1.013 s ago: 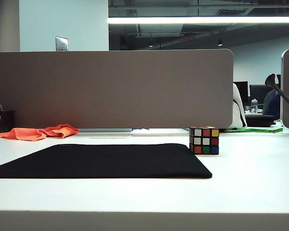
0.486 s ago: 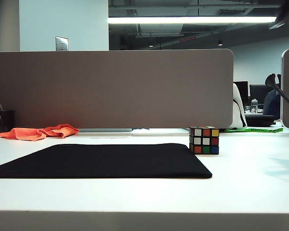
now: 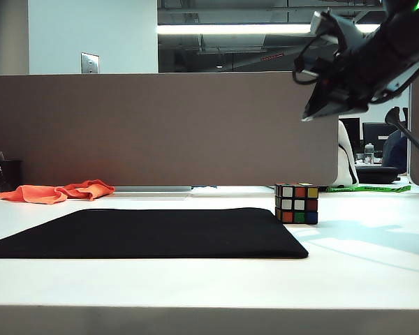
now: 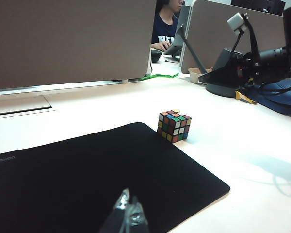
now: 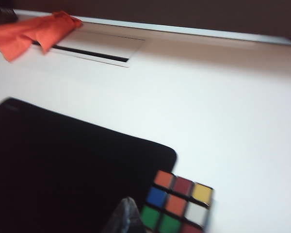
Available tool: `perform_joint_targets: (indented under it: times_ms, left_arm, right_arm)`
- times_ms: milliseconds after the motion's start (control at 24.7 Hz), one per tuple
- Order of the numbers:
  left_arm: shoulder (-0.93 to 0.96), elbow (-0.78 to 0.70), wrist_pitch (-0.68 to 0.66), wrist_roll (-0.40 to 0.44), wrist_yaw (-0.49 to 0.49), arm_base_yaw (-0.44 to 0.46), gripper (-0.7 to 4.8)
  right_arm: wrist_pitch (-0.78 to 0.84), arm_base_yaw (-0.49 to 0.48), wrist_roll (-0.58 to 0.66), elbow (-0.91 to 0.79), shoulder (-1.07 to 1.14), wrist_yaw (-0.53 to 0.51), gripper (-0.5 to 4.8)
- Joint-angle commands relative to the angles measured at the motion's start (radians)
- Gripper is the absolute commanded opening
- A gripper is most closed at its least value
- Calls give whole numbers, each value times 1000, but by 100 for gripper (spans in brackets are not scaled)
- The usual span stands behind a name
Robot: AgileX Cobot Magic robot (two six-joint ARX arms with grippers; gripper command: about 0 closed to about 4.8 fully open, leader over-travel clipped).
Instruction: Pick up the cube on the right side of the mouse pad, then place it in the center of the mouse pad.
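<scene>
A: Where is the cube (image 3: 297, 203)?

B: On the white table (image 3: 363, 265), just beside the pad's (image 3: 146, 232) right edge, near its far right corner. It sits upright and nothing grips it.

A: And the right gripper (image 3: 320, 110)?

B: High above the cube and a little to its right, its dark arm slanting down from the upper right. In the right wrist view its fingers (image 5: 124, 218) are pressed together, empty, with the cube just beyond the tip.

A: The left gripper (image 4: 128, 216)?

B: High over the pad's near side, well apart from the cube. Its fingers meet at a narrow tip, holding nothing.

A: Anything else around?

B: An orange cloth (image 3: 56, 191) lies beyond the pad's far left corner, by the grey partition (image 3: 160, 129).
</scene>
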Motion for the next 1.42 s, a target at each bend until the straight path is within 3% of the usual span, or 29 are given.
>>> perform_joint_targets:
  times_ms: [41, 162, 324, 446, 567, 730, 973, 1013, 1419]
  left_arm:
    - [1, 4, 11, -2, -3, -1, -6]
    - [1, 4, 10, -2, -3, -1, -6]
    - [1, 4, 9, -2, -3, -1, -6]
    - [1, 4, 8, -2, -8, -1, -6]
    - [1, 4, -2, -2, -14, -1, -6]
    - [1, 4, -57, 4, -54, -1, -6]
    - [1, 4, -58, 56, -134, -1, -6]
    - [1, 4, -57, 59, -171, -1, -6]
    - [1, 4, -46, 84, -176, -1, -6]
  right_arm:
    - [77, 1, 115, 6, 39, -17, -6]
    - [104, 1, 169, 6, 70, -5, -6]
    - [87, 31, 245, 40, 99, 174, -5]
    - [-67, 64, 245, 167, 126, 282, 1]
    - [-240, 79, 251, 301, 179, 319, 12]
    - [-533, 81, 252, 537, 310, 318, 181]
    - [-637, 81, 252, 619, 374, 342, 252]
    - [-636, 81, 252, 619, 386, 344, 290]
    - [-640, 77, 246, 644, 500, 367, 380]
